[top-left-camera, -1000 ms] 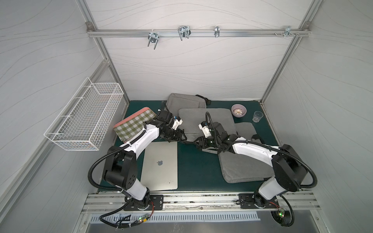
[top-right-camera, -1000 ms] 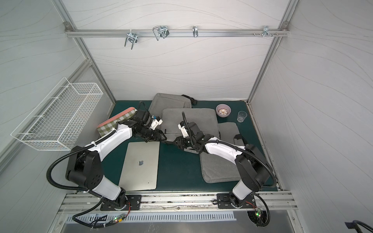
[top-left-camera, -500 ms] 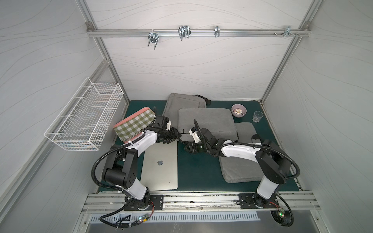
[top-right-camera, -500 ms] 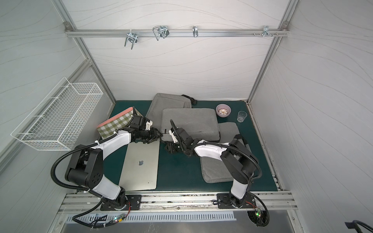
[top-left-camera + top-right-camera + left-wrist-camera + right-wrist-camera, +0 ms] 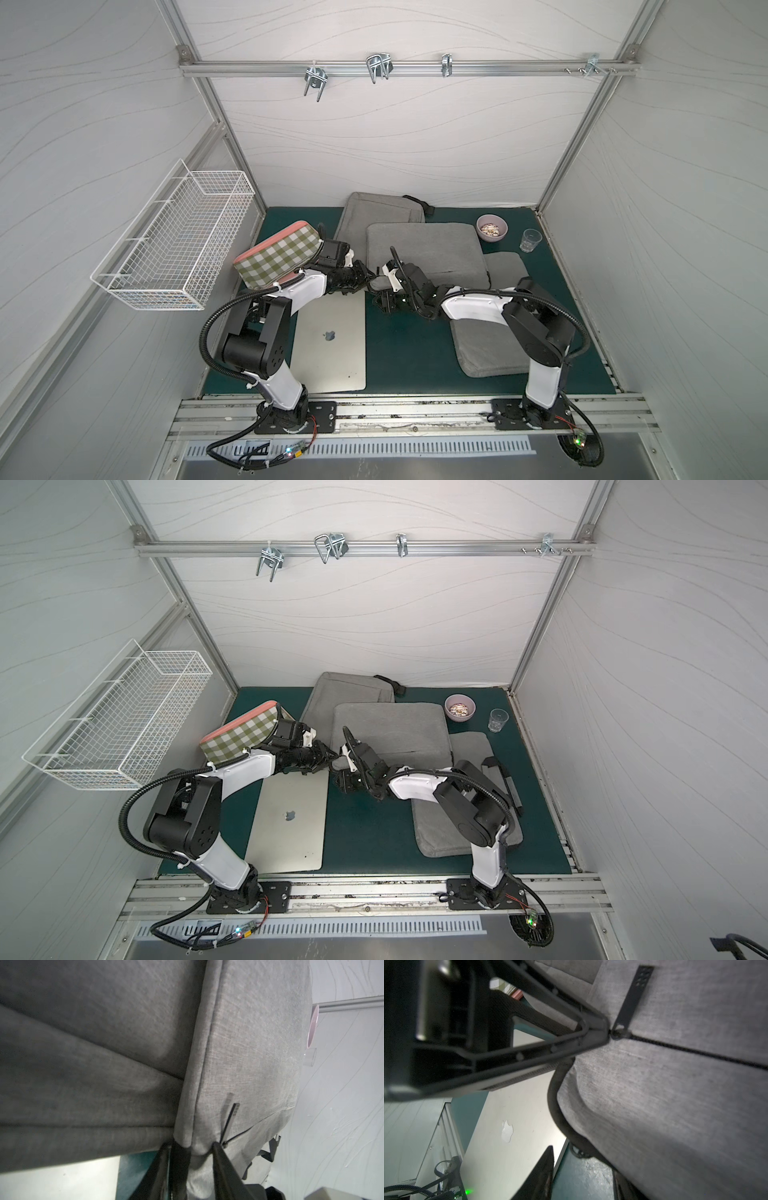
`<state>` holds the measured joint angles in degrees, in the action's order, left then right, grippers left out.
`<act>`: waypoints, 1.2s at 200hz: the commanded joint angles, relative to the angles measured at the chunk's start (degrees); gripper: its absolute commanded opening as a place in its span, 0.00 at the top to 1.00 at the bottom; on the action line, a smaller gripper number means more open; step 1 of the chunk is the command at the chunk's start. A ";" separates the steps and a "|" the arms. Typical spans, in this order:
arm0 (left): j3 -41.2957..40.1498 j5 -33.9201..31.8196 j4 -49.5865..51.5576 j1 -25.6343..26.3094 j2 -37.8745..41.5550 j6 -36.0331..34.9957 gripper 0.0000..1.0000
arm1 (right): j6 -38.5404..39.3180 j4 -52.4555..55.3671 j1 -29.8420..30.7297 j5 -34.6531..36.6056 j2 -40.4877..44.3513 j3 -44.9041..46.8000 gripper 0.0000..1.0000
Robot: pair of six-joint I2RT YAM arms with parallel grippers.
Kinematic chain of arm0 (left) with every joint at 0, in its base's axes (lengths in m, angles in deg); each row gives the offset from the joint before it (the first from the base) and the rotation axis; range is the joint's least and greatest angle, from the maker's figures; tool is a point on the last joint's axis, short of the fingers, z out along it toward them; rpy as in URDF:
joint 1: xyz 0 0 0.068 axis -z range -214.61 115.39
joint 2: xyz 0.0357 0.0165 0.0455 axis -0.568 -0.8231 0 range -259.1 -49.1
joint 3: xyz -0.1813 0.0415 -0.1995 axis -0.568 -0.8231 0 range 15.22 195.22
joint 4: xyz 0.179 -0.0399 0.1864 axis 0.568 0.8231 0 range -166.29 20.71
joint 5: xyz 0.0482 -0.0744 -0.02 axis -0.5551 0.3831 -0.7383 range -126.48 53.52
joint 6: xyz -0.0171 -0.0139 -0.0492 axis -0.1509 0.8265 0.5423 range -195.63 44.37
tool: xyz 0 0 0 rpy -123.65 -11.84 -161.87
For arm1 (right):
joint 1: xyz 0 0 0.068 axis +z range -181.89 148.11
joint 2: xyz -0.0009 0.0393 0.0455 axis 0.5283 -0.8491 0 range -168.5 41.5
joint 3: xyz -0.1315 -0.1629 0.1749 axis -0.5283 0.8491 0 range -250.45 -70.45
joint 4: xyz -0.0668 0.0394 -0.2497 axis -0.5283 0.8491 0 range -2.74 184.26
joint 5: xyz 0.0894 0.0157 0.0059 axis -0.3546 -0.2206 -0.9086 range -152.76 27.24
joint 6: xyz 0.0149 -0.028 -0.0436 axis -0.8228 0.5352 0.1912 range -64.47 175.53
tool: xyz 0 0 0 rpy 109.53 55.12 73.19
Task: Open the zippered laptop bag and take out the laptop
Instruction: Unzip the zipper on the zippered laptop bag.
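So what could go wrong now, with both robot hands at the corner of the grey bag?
1. The left gripper pinches the corner fabric of the middle grey bag, not the zipper pull lying just beside it. A tug might drag the bag instead of unzipping it.
2. The right gripper sits very close, so the two could bump.
3. That bag overlaps two other grey bags. Dragging it might shove them toward the glass.

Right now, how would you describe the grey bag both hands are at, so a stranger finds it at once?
On the green mat lie three grey bags. The middle bag lies over both other bags. It alone has the left hand and right hand at its corner, beside the silver laptop.
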<state>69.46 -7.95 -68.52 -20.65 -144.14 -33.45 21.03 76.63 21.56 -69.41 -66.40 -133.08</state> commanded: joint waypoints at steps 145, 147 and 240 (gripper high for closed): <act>1.25 -0.68 1.28 0.21 -0.27 -2.00 1.00 | -2.15 -6.98 -0.89 3.01 1.12 2.74 1.00; 1.34 -0.67 1.35 0.15 -0.28 -2.00 1.00 | -2.11 -6.95 -0.87 3.08 1.18 2.88 1.00; 4.76 -2.22 3.63 -1.45 -0.72 -3.85 1.00 | 2.35 1.81 -0.99 6.30 6.97 6.38 1.00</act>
<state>71.43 -8.43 -65.65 -21.07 -144.14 -35.99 21.03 72.78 21.17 -66.13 -62.72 -127.22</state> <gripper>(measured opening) 0.085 0.048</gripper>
